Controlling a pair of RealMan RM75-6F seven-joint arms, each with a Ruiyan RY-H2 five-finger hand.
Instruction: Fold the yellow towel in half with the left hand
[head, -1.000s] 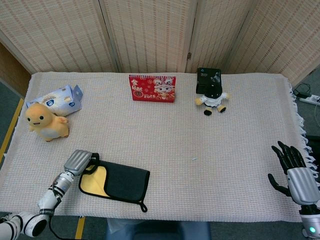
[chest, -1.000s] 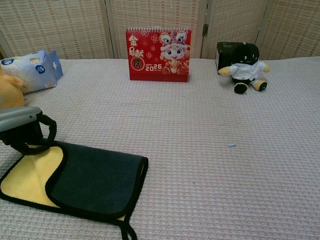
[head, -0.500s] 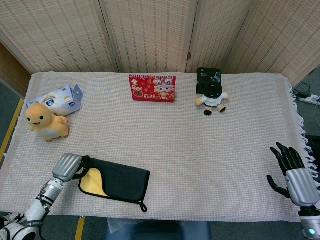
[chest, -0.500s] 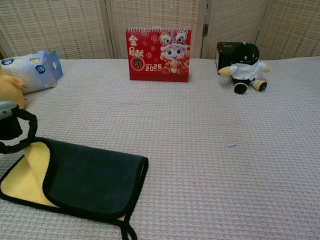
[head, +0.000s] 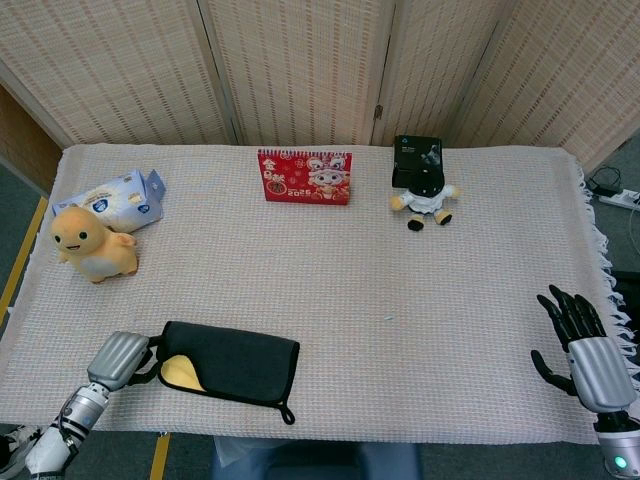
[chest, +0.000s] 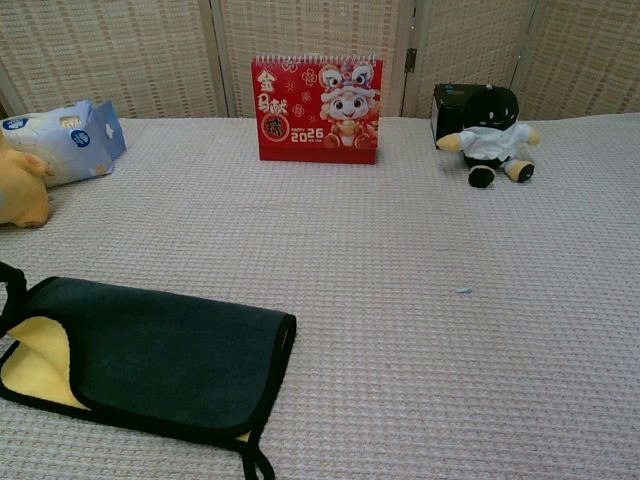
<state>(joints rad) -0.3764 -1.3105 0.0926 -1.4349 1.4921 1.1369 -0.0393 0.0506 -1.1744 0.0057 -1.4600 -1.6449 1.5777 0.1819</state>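
Fingers of the left hand reach toward the left edge of the yellow towel; whether they pinch the towel's edge cannot be told from either view. That hand sits at the towel's left end, near the front edge of the table, and only a dark finger edge of it shows at the left border of the chest view.

The yellow towel lies folded over on itself, its dark grey side up with black trim, and a small patch of yellow shows at its left end. A black hanging loop sticks out at its front right corner.

Fingers of the right hand are spread apart and hold nothing; it hovers far to the right of the towel, just inside the table's right edge.

Behind the towel, toward the back of the table, stands a red desk calendar printed with a cartoon lion, gold Chinese characters and "2026". Right of the calendar sits a black and white plush toy against a black box. Left of and behind the towel rest a yellow plush duck and a blue and white tissue pack, its writing too small to read.
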